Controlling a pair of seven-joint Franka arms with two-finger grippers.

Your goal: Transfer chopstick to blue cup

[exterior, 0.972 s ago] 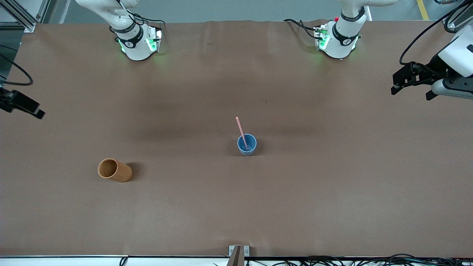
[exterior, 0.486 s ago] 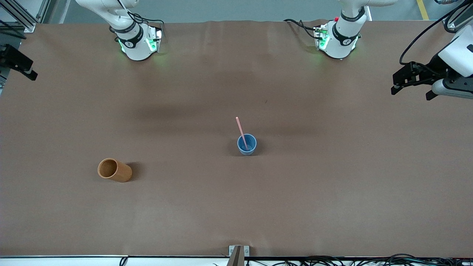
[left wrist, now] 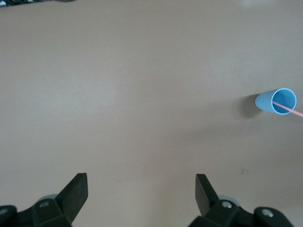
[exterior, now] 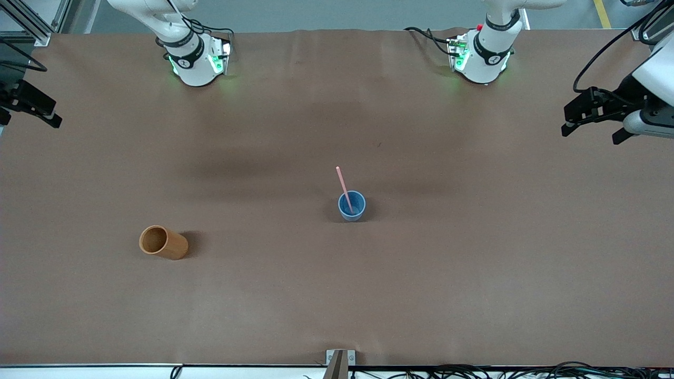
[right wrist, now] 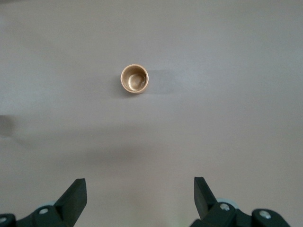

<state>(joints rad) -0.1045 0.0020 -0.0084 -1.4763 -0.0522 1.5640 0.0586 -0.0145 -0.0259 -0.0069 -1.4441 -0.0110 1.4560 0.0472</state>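
Note:
The blue cup (exterior: 352,206) stands upright in the middle of the table. The pale-pink chopstick (exterior: 343,182) stands in it, leaning toward the robots' bases, its upper half sticking out. Both also show in the left wrist view: the cup (left wrist: 269,101) and the stick (left wrist: 289,109). My left gripper (exterior: 590,132) is open and empty, in the air over the left arm's end of the table; it also shows in its own view (left wrist: 142,187). My right gripper (exterior: 31,111) is open and empty, over the right arm's end of the table; it also shows in its own view (right wrist: 140,188).
An orange-brown cup (exterior: 162,242) stands upright toward the right arm's end, nearer to the front camera than the blue cup; it also shows in the right wrist view (right wrist: 134,79). The brown table cover (exterior: 474,273) spans the table. A small metal bracket (exterior: 340,358) sits at the near edge.
My right gripper has moved toward the robots' bases along its end of the table, then back a little. My left gripper has shifted slightly outward. Cup and chopstick have not moved.

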